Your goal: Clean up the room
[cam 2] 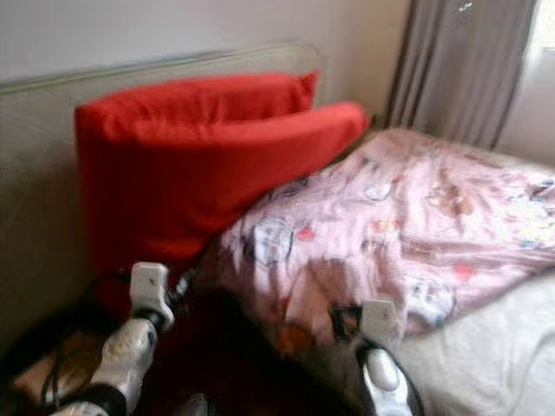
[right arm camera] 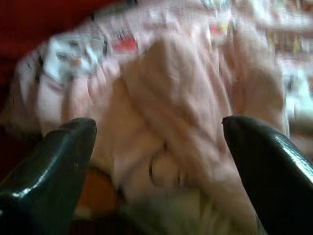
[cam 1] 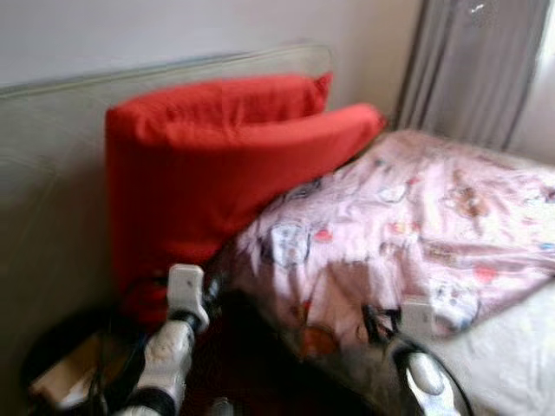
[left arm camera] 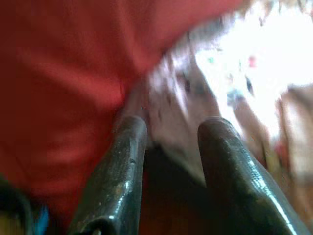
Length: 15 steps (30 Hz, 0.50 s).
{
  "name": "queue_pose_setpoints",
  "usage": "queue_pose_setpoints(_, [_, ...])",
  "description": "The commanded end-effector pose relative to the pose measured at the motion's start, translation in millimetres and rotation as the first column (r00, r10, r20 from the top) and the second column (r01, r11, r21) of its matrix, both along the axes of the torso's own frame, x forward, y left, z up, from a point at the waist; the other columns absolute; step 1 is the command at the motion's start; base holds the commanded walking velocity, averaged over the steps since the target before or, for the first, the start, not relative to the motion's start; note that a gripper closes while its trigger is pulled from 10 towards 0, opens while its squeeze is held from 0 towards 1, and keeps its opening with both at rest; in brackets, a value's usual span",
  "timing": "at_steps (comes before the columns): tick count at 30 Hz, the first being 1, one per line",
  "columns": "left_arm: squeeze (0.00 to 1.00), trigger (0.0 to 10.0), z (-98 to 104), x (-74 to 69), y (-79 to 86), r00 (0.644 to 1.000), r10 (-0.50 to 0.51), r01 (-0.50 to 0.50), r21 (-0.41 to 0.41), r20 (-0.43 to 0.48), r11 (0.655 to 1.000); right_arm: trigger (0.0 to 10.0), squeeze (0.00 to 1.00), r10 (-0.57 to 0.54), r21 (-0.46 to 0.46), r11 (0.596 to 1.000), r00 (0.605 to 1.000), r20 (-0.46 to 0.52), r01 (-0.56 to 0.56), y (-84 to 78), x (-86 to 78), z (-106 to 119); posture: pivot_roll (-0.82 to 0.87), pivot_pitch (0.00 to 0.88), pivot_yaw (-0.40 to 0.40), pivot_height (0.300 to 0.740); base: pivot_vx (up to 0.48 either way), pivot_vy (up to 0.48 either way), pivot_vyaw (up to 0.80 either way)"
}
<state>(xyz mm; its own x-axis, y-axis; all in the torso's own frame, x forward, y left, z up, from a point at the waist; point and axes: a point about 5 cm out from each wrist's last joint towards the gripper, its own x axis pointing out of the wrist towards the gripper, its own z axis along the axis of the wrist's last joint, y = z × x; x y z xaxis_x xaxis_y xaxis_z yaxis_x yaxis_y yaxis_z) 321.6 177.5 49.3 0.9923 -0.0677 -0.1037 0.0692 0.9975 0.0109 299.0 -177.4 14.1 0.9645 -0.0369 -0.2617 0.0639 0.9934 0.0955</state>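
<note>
Bedroom clutter surrounds us: a bed pushed against a pale headboard (cam 1: 52, 173), grey curtains (cam 1: 473, 61) at the far corner, everything a little smeared by blur.

Our right gripper (right arm camera: 159, 147) has its two black fingers spread wide, nothing between them, and they frame a bunched fold of the pink patterned blanket (cam 1: 416, 225) just ahead. We judge that spread as readiness to pinch the fold, since the cloth is heaped up there rather than lying flat. In the head views the right arm (cam 1: 425, 364) rises near the blanket's lower edge, where it hangs over the white mattress (cam 1: 512, 355).

Our left gripper (left arm camera: 168, 147) is also parted, though more narrowly, and empty. Its fingers point at the seam where the red pillow (cam 1: 208, 165) meets the blanket's rumpled edge. One finger sits very near the red fabric; whether it touches, we cannot tell. From the head camera the left arm (cam 1: 169, 347) stands in the dark gap beside the bed, below the pillow.

Moving outward, the red pillow leans upright against the headboard, folded or doubled so that one part juts over the blanket. The blanket lies crumpled across the bed, bunched toward the pillow. We take straightening this bedding to be the step in hand, with both arms at the blanket's near edge. Low at the left sits a dark tangle of cables (cam 1: 78, 364), too blurred to identify further.
</note>
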Motion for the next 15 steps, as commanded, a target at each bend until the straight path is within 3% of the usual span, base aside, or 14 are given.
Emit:
queue_pose_setpoints(1, [0.0, 10.0, 9.3, 6.2, 5.0, 1.0, 0.013, -0.013, 0.004, 0.028, 1.0, 10.0, 0.0, -0.004, 0.01, 1.0, 1.0, 0.0, 0.004, 0.8, 3.6, 2.8, -0.04, 0.008, 0.022, 0.602, 0.24, 0.0, -0.54])
queue_pose_setpoints(4, [0.0, 10.0, 9.9, 6.8, 4.8, 1.0, 0.01, -0.01, 0.003, 0.029, 1.0, 10.0, 0.0, 0.006, 0.004, 1.0, 1.0, -0.001, -0.006, 0.1, 3.2, 2.4, -0.04, 0.01, 0.023, 0.602, 0.254, 0.0, -0.6])
queue_pose_setpoints(15, [0.0, 10.0, 11.8, 8.1, 4.8, 0.999, 0.009, -0.009, 0.002, 0.033, 1.0, 10.0, 0.0, 0.006, 0.005, 1.0, 1.0, -0.012, -0.006, 0.8, 2.7, 1.1, -0.04, 0.018, 0.023, 0.602, 0.268, 0.0, 0.0])
